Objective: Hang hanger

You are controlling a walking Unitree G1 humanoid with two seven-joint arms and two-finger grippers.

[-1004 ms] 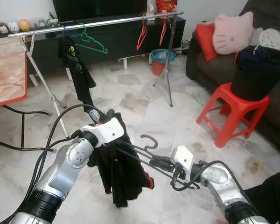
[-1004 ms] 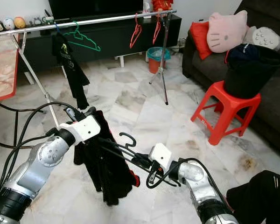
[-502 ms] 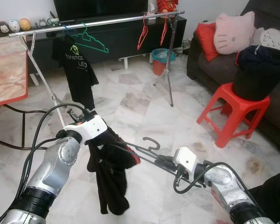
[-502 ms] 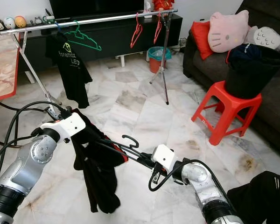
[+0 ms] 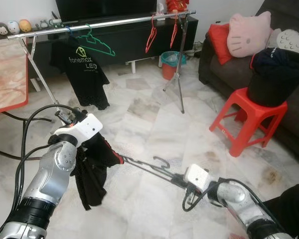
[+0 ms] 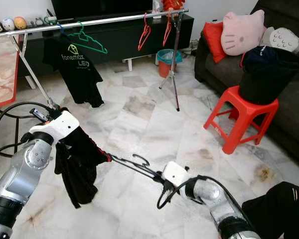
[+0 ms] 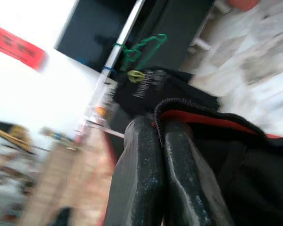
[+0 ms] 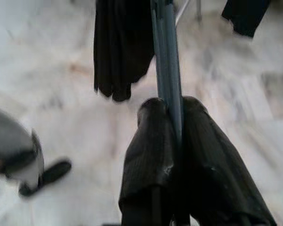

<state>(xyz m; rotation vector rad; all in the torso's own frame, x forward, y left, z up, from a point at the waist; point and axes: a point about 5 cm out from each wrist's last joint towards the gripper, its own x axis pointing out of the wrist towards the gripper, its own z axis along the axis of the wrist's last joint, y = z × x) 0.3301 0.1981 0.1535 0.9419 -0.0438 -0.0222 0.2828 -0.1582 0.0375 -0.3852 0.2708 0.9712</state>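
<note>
1. Low over the marble floor [image 5: 154, 119], the right gripper [image 8: 175, 123] has its two black fingers pressed tight on the hanger [image 5: 149, 167].
2. That dark hanger lies almost flat, and its hook curls up near the middle.
3. Its far end is inside a black shirt with a red collar [image 5: 92, 164].
4. The left gripper [image 7: 159, 136] is pinched shut on the shirt's neck edge, up at the robot's left.
5. The shirt droops down from that gripper, off the floor.
6. Far behind stands a long silver rail [image 5: 104, 24].
7. On the rail hang a black shirt with writing [image 5: 82, 74], a green hanger [image 5: 97, 42] and two red hangers [image 5: 152, 35].
8. A red stool [image 5: 251, 119] with a black bucket [image 5: 274, 74] stands at the right, by the sofa [image 5: 214, 59].
</note>
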